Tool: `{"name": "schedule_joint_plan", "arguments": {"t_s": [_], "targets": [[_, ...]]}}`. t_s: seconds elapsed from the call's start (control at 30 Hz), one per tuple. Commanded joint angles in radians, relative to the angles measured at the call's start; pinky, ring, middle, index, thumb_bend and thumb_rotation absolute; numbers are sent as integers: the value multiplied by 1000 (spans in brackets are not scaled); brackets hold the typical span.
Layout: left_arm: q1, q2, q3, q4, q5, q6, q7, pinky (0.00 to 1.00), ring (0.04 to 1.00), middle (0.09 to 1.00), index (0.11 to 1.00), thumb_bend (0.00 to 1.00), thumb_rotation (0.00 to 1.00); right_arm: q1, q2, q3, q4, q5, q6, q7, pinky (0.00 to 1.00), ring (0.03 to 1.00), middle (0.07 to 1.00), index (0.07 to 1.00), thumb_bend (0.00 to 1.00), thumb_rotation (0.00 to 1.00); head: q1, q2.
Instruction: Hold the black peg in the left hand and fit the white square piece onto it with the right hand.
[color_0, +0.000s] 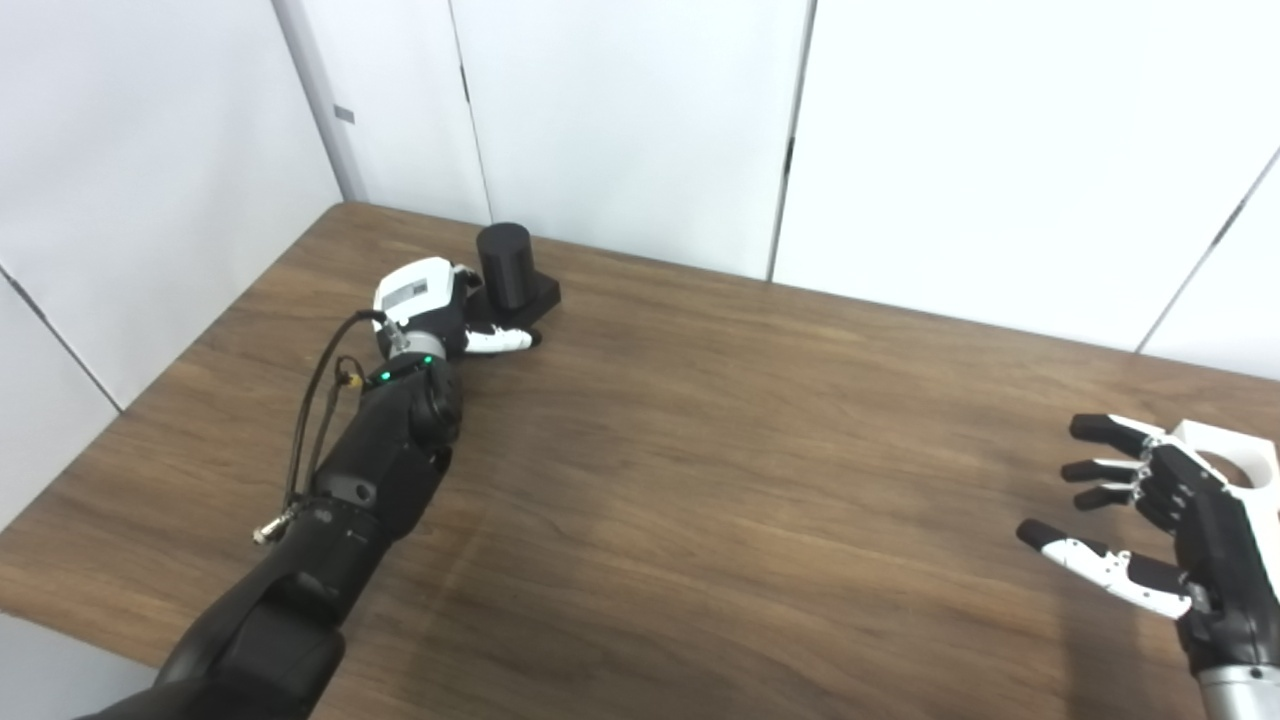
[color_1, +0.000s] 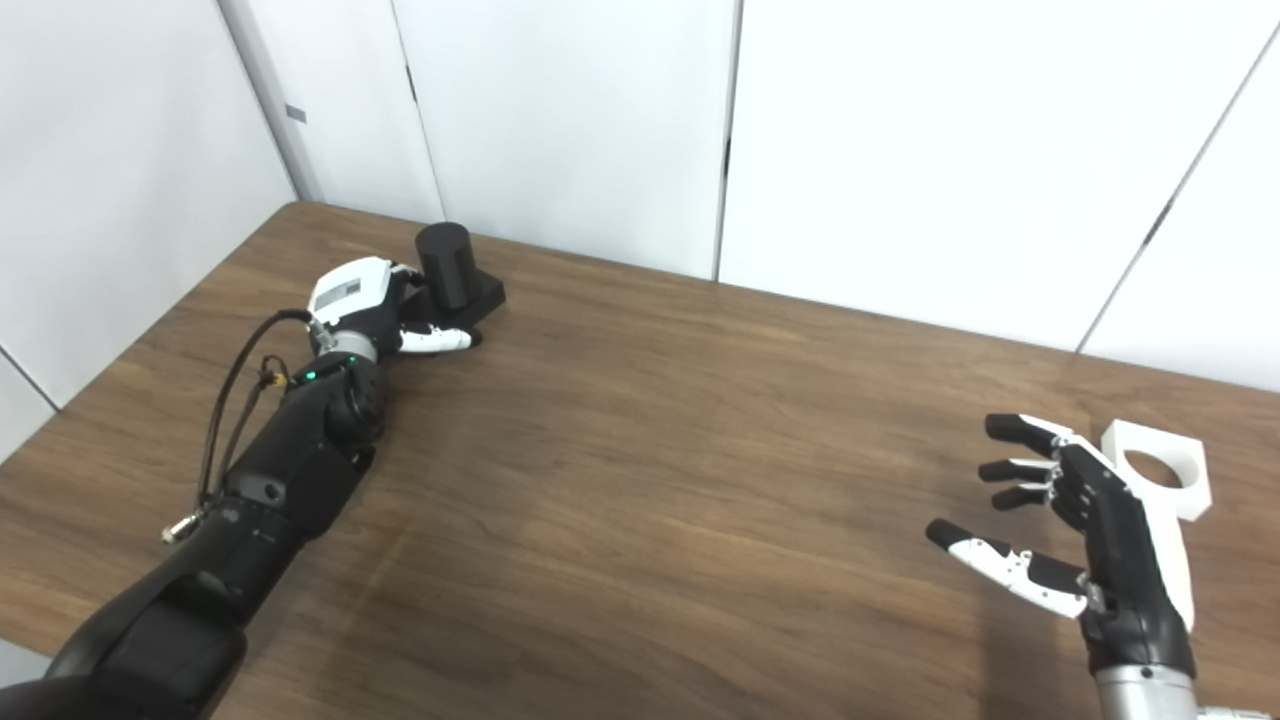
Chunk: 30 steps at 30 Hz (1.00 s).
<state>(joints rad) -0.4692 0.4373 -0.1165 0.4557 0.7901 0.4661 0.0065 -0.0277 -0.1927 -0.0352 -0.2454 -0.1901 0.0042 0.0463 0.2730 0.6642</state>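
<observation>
The black peg (color_0: 512, 266), a short cylinder on a square black base, stands on the table near the far left corner. My left hand (color_0: 432, 302) is pressed against the left side of the base, its thumb lying along the base's front edge. Its fingers are hidden behind the hand, so I cannot see whether they grip the base. At the table's right end lies the white square piece (color_1: 1160, 468) with a round hole. My right hand (color_1: 1075, 520) hovers just left of it, partly closed with fingers curled, holding nothing and partly covering its near edge.
The brown wooden table (color_0: 720, 470) stretches between the two hands. White wall panels (color_0: 640, 120) close in the back and left edges, right behind the peg. A cable (color_0: 320, 400) loops off my left forearm.
</observation>
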Motion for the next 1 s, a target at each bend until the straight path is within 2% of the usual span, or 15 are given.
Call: {"name": "schedule_joint_plan", "arguments": {"t_s": [0.0,0.2,0.5,0.67,0.87,0.97], "targets": [[-42,22,-12,8,-4,-3,19,793,966,960,821,870,525,-33,-6,-10,-26,-1,-42,-17,493,603,742,688,643,0,0,4],[-47,25,-15,29,-29,-6,35,801,966,962,819,854,508,-28,-10,-11,-32,-2,-40,-14,499,609,751,690,638,0,2,8],[-40,44,-31,49,-47,-10,45,750,937,922,734,823,474,-25,-17,-12,-35,5,-38,-6,497,614,766,697,626,0,6,16],[-32,48,-27,37,-62,-9,55,710,914,903,677,783,408,-24,-22,-14,-36,11,-28,-1,508,616,770,703,621,0,11,18],[-25,51,-26,36,-80,-20,67,656,877,848,567,750,328,-22,-24,-14,-34,13,-36,4,504,605,769,696,618,0,11,22],[-22,53,-33,31,-87,-17,61,635,860,833,545,741,283,-21,-28,-14,-36,15,-40,8,501,605,767,694,610,0,11,22]]}}
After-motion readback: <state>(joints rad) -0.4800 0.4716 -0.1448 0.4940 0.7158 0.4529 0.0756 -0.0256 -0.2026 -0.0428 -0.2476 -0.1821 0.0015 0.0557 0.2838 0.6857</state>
